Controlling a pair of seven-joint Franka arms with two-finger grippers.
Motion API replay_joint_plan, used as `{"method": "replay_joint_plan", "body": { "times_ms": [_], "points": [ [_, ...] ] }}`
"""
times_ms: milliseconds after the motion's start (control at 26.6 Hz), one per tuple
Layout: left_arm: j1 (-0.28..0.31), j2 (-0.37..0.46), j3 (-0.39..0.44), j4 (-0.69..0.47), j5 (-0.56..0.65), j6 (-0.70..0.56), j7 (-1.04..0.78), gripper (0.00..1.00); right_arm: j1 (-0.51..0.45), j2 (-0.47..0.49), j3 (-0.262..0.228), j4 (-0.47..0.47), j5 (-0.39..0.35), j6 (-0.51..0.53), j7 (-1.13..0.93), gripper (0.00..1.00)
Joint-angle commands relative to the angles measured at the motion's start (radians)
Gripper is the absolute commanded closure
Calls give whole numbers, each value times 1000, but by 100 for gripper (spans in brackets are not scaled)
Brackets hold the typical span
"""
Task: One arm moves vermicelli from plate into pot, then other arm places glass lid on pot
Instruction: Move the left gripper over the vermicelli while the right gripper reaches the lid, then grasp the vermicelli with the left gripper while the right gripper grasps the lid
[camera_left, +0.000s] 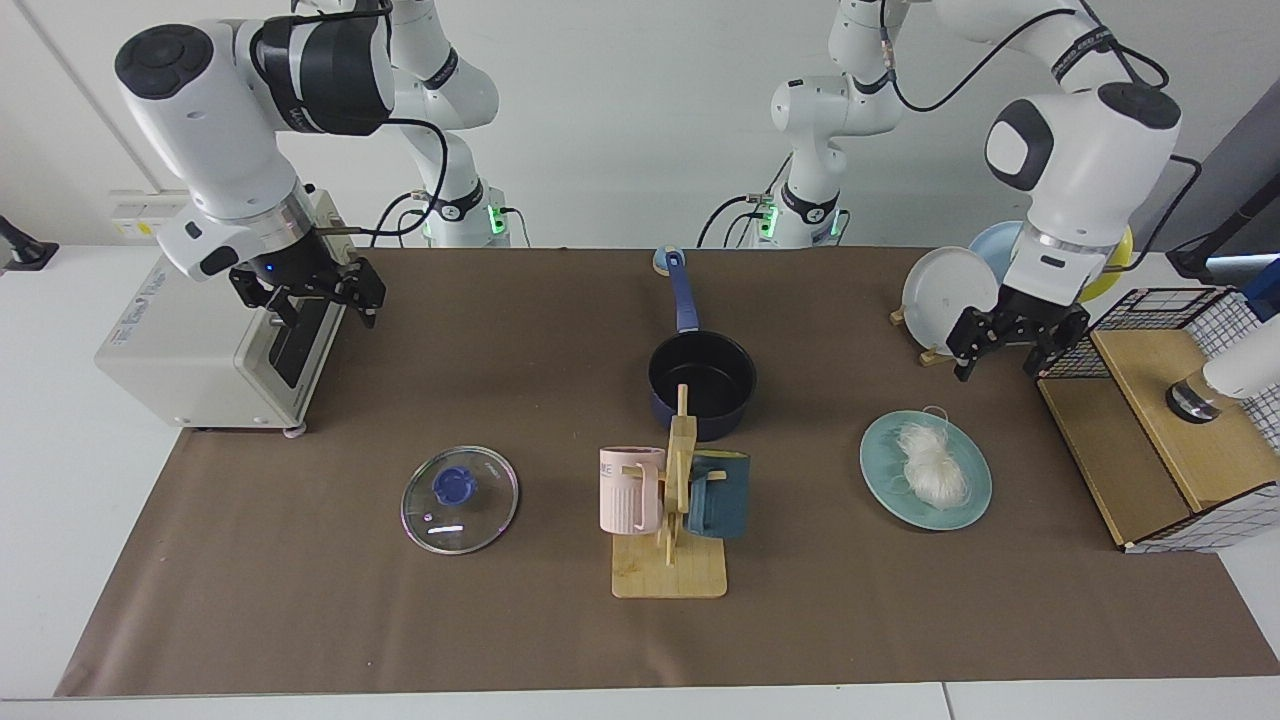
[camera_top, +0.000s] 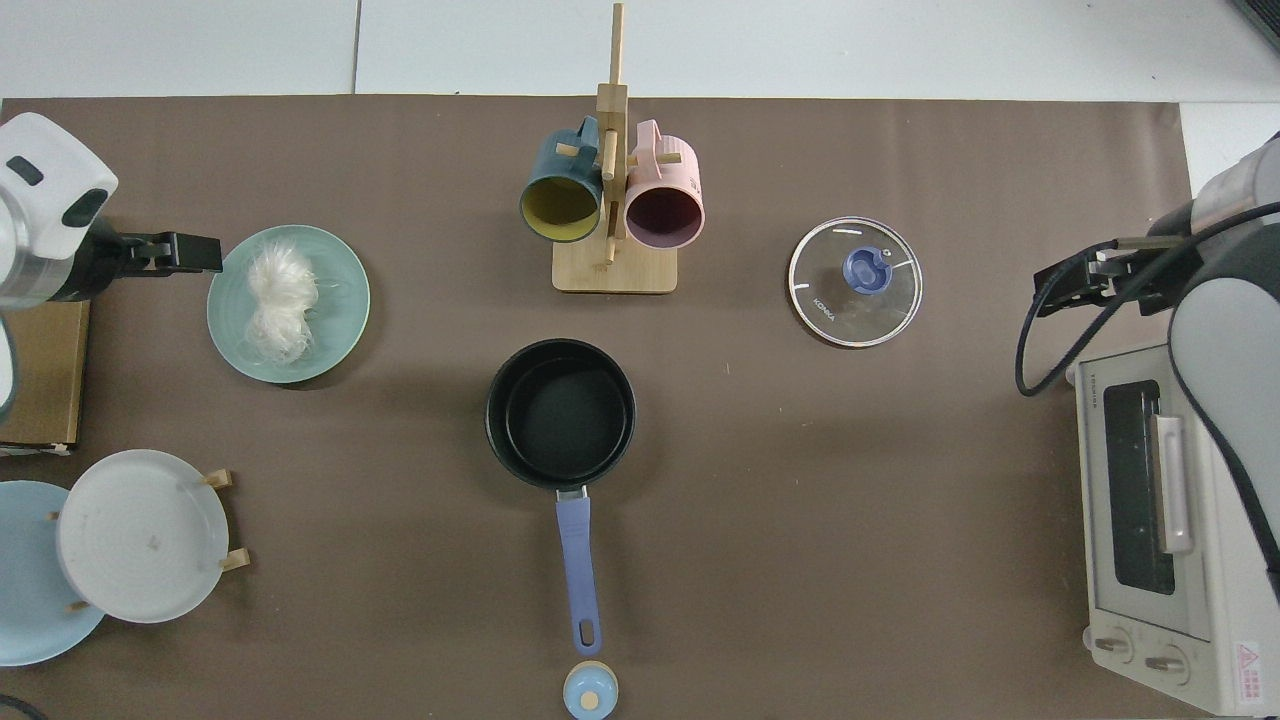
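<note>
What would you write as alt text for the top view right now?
From above, white vermicelli lies on a teal plate with the open left claw at its rim; the empty navy pot sits mid-table. The glass lid lies flat beyond a wooden mug rack, with the open right claw near the toaster oven.

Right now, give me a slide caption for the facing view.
Left gripper open above noodles on green plate; right gripper open by toaster oven; pot empty.

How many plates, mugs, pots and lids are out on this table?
Plates: 4 (teal-green plate, white plate, light blue plate, yellow plate)
Mugs: 2 (pink mug, dark teal mug)
Pots: 1 (pot)
Lids: 1 (glass lid)
Total: 8
</note>
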Motion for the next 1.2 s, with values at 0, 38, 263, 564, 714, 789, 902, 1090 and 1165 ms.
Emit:
{"method": "replay_joint_plan", "body": {
  "times_ms": [0,38,263,564,714,789,902,1090,1165],
  "points": [
    [15,36,15,35,22,15,-2,0,-1,58,26,36,18,45,49,0],
    [15,44,15,35,22,24,-5,0,-1,65,32,36,18,57,55,0],
    [11,122,15,35,22,95,-48,0,6,114,52,36,18,128,92,0],
    [4,206,13,35,24,158,-71,0,8,212,72,66,15,214,108,0],
    [-2,272,7,30,21,210,-91,0,19,272,77,152,15,195,135,0],
    [-11,298,7,29,21,224,-120,0,19,288,77,158,18,200,135,0],
    [-11,312,4,26,21,250,-123,0,22,309,83,160,18,220,140,0],
    [-14,338,1,12,19,274,-128,0,22,357,97,171,20,269,143,0],
    [-14,338,1,-6,19,276,-129,0,22,377,101,174,20,280,152,0]
  ]
}}
